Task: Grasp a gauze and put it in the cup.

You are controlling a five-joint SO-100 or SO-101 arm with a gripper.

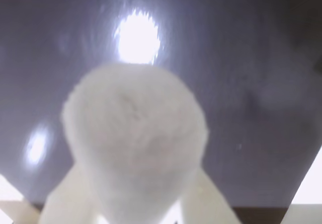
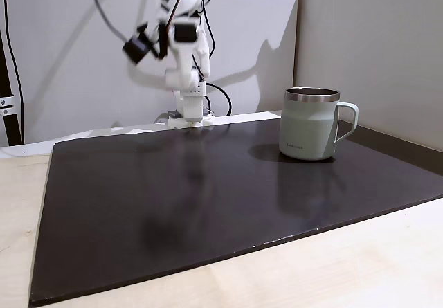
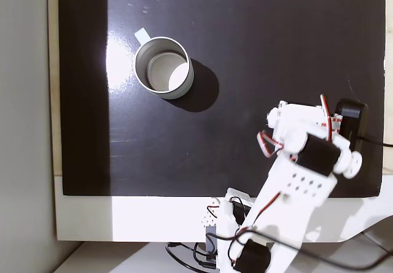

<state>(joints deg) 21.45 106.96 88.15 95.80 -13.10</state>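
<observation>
Wrist view: small white fuzzy roll of gauze (image 1: 135, 143) sits clamped between the two white plastic fingers (image 1: 63, 201) of the tool (image 1: 136, 204), end face toward the camera, blurred. Dark glossy mat (image 1: 241, 58) lies behind it with bright light glare.

Fixed view, front: white arm (image 2: 181, 52) is raised above the far-left part of the black mat (image 2: 208, 204); tool too blurred to read here. Pale sage-green mug with steel rim and loop handle (image 2: 313, 124) stands upright on the mat, right of the arm, well apart.

Fixed view, top-down: mug (image 3: 163, 65) upright at upper left of the mat (image 3: 276, 40), handle toward the top. Arm (image 3: 301, 162) is at lower right, well apart. Pale wooden bench (image 3: 53, 70) borders the mat.
</observation>
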